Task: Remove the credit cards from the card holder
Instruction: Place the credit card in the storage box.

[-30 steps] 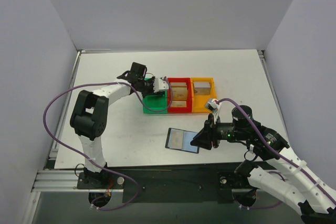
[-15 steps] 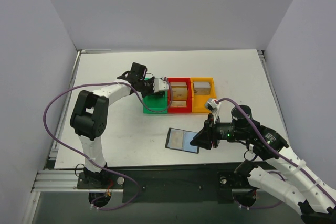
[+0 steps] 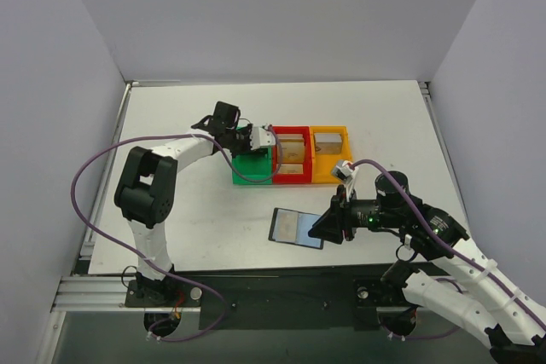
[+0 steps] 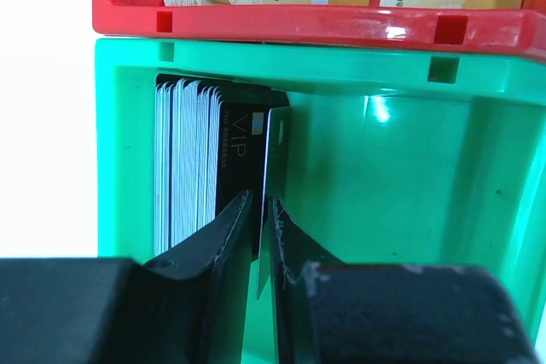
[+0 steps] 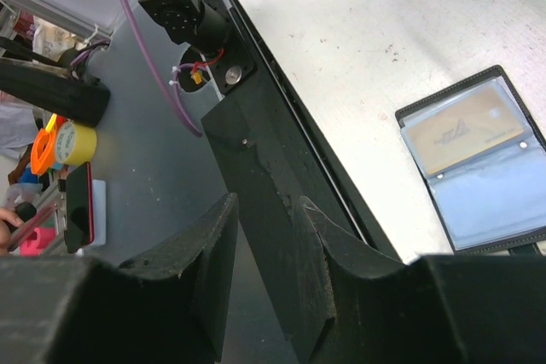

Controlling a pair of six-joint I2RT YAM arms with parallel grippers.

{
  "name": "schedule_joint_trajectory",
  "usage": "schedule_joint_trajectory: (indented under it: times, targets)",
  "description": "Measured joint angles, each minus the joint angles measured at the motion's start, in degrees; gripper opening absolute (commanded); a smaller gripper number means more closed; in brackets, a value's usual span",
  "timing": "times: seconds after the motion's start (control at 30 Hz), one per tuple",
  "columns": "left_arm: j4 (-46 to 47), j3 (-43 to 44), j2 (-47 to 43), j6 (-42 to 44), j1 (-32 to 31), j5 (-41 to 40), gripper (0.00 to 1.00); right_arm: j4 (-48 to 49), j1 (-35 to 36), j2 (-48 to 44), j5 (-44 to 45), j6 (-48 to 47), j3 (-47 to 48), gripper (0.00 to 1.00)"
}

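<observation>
The card holder lies open near the table's front edge, and a tan credit card shows under one clear panel. My left gripper reaches into the green bin. A dark card stands edge-on between its fingers, with a thin gap on each side. Beside it leans a stack of credit cards. My right gripper hovers well above the table, short of the holder. Its jaws are apart with nothing between them. It does not touch the holder.
The green bin, a red bin and an orange bin stand in a row mid-table; the red and orange ones hold gold cards. A black plate lies below the table's front edge. Grey walls enclose three sides.
The left jaws have parted slightly around the dark card in the green bin. Both arms and the card holder stay where they were.
</observation>
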Motion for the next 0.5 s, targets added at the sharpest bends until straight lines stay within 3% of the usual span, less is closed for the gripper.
schedule_joint_trajectory:
  times: [0.5]
  targets:
    - [2.16,0.33,-0.92,-0.15,-0.33,-1.92,0.24,0.44,0.37,0.24,0.00,0.22,0.00,0.28]
